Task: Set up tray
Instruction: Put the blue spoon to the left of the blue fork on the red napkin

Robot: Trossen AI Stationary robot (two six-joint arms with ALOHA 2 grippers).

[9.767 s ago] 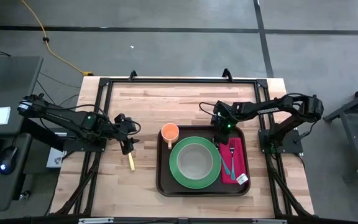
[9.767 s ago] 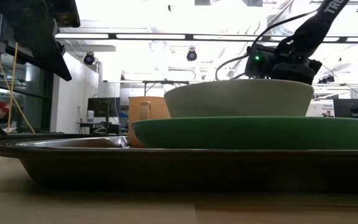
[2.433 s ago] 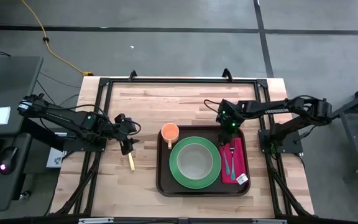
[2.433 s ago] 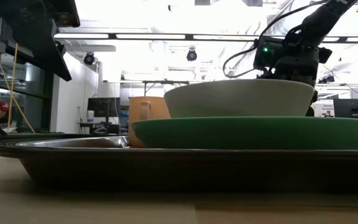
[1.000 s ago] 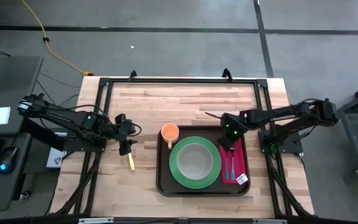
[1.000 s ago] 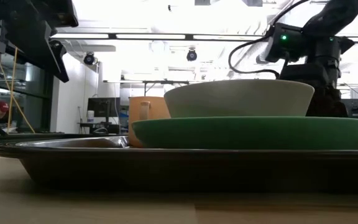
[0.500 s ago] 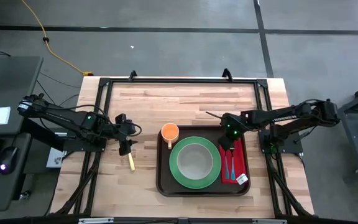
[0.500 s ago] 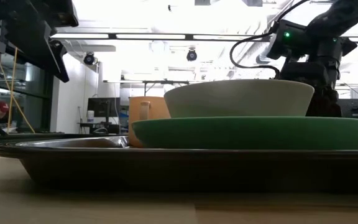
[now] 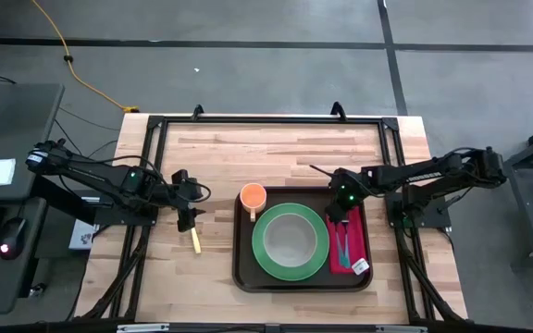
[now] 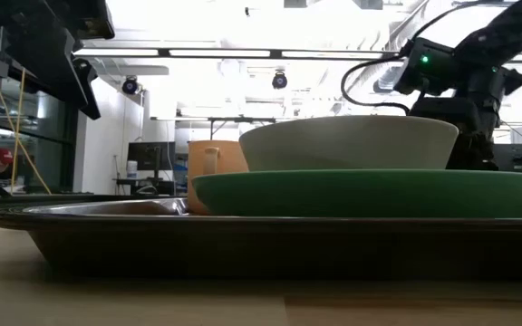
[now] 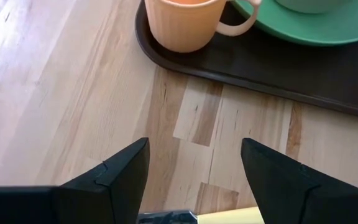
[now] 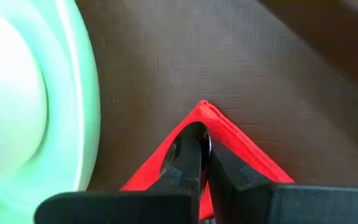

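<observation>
Where plate sits: dark-brown round-cornered tray (image 9: 244,268).

I'm working in a lab: bare concrete floor (image 9: 248,74) with taped lines, a desk (image 9: 7,185) with keyboard and mouse beside my worktop (image 9: 276,148), strip lights (image 10: 243,52) and monitors (image 10: 143,156) in the room behind.

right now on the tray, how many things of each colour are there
green: 1, plate
white: 1, bowl
orange: 1, mug
red: 1, napkin
teal: 2, utensils on the napkin
total: 6 on the tray
</observation>
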